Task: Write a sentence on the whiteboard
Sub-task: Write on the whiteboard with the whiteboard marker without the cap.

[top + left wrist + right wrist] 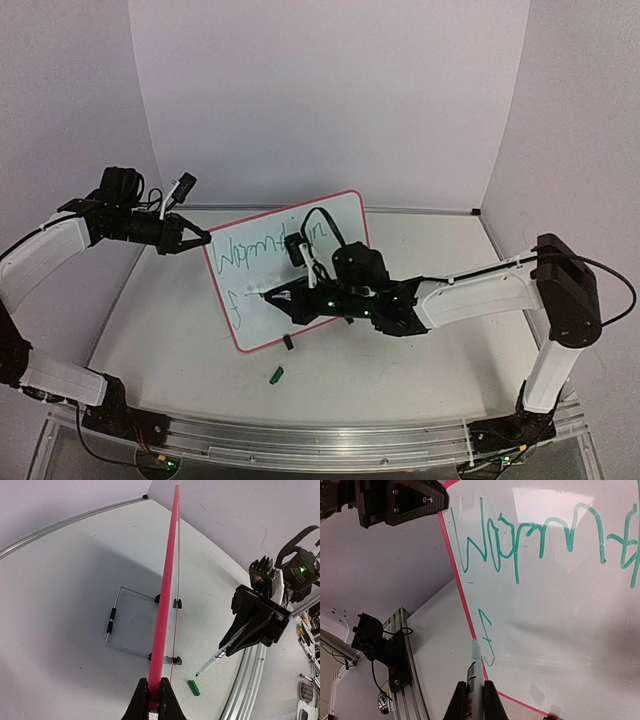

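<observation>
The whiteboard stands tilted at the table's middle; its pink frame shows edge-on in the left wrist view. My left gripper is shut on the frame's upper left corner. The sentence is green script reading roughly "Warmth in", with a lone "f" below it. My right gripper is shut on a marker. The marker's tip hangs a little off the board, near the "f".
The marker's green cap lies on the table in front of the board. A wire stand props the board from behind, and clip feet hold its lower edge. An aluminium rail runs along the near edge.
</observation>
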Motion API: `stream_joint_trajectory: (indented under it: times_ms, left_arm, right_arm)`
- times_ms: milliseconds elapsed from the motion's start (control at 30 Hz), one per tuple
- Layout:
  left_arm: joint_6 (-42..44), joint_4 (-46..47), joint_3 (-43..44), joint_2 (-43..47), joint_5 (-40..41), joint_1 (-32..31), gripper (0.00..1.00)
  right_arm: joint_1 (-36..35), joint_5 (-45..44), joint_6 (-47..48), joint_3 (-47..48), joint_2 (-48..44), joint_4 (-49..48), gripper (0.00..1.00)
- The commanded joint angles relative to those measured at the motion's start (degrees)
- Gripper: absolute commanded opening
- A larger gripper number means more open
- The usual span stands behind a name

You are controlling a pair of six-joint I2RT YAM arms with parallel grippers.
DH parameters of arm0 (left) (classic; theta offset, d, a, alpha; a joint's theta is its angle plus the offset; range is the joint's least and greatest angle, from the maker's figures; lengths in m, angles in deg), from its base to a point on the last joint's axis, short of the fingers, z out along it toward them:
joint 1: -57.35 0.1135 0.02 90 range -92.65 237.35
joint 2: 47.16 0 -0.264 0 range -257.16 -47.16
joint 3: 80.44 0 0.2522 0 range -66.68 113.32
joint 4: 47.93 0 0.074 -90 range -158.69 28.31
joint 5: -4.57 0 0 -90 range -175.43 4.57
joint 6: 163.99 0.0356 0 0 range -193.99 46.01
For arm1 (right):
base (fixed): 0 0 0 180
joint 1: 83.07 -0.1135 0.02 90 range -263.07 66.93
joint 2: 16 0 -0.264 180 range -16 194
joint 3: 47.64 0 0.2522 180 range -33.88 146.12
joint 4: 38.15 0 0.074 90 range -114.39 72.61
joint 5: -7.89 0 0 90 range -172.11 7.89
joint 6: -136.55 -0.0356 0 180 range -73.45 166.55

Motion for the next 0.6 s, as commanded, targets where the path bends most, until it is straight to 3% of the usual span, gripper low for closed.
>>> stream_joint_trajectory:
  times_ms: [0,567]
  left_arm:
    - [1.06,-2.91,-0.43,-0.88,1.82,-2.06,0.0]
    - [1.11,-2.9,-0.34,-1.32,1.83,-2.17,0.0]
  right_arm:
    - [0.14,0.49,0.81,1.59,1.63,-1.71,0.0]
    - [-0.55,0.0,2.22,7.84,7.15,1.9,0.0]
